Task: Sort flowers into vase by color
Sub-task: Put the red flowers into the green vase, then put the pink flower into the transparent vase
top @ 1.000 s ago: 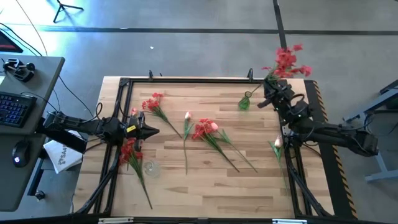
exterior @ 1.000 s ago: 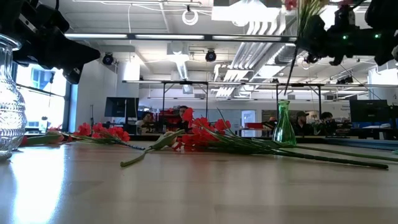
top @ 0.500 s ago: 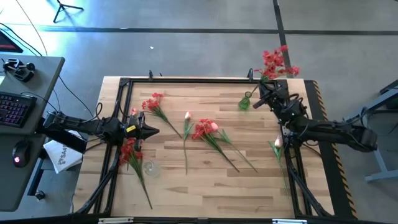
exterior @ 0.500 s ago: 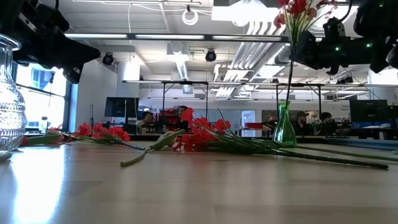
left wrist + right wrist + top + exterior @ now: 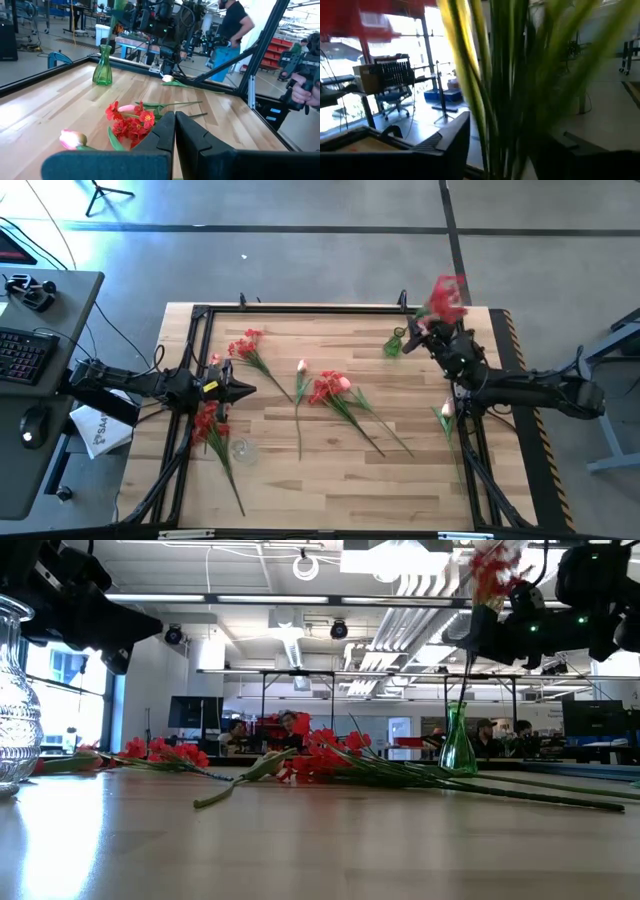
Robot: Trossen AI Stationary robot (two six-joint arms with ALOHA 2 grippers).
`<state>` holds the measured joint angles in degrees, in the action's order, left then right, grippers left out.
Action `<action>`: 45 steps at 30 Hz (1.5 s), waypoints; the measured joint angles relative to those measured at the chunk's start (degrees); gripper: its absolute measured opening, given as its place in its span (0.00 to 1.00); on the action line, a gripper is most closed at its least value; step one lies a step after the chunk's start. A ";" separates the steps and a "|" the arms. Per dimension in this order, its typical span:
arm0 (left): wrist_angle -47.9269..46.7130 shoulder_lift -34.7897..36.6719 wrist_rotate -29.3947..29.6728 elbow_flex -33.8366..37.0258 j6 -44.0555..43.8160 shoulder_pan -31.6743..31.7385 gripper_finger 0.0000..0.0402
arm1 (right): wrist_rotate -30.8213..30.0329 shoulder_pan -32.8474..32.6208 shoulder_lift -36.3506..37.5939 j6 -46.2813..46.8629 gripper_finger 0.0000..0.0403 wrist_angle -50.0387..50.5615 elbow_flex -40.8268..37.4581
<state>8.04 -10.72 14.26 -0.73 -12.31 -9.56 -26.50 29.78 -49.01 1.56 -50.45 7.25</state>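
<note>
The right gripper point(image 5: 440, 332) is letting go of a red flower's green stem, above the small green vase point(image 5: 393, 345) near the table's far right corner. The bushy red blossom stands upright over the gripper; in the low view its stem point(image 5: 466, 680) runs down into the vase's neck. Half a second ago the blossom sat in about the same place and leaned more. The left gripper point(image 5: 240, 390) waits at the left edge, fingers pressed together. Other flowers point(image 5: 330, 390) lie mid-table.

Right gripper point(image 5: 443, 338) raised, opening — left gripper point(image 5: 246, 390) closed, low.
</note>
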 joint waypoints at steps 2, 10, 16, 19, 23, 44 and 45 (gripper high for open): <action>0.04 0.00 0.02 0.00 0.02 0.00 0.00 | -0.02 0.00 -0.01 1.25 0.54 8.47 2.97; -0.01 0.00 0.02 0.00 0.15 0.00 0.00 | 0.09 -0.03 -0.03 3.37 0.74 48.98 21.02; -0.03 0.00 0.02 0.00 0.19 0.00 0.00 | 2.80 -0.78 0.00 9.13 0.74 70.95 34.16; -0.07 -0.02 0.02 0.00 0.19 0.00 0.00 | 4.83 -1.48 0.00 13.95 0.74 82.07 39.80; -0.11 0.00 0.02 0.00 0.17 0.00 0.00 | 7.61 -2.50 0.00 21.10 0.74 96.77 45.88; -0.70 -0.02 0.02 0.00 -0.77 -0.01 0.00 | 26.71 -26.36 -5.63 50.52 0.74 123.96 52.70; -0.68 -0.02 0.02 0.00 -2.00 -0.02 0.00 | 27.25 -29.35 -6.57 51.22 0.74 122.79 52.70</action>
<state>7.35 -10.74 14.28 -0.73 -14.31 -9.58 0.75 0.43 -55.58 52.78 72.34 59.94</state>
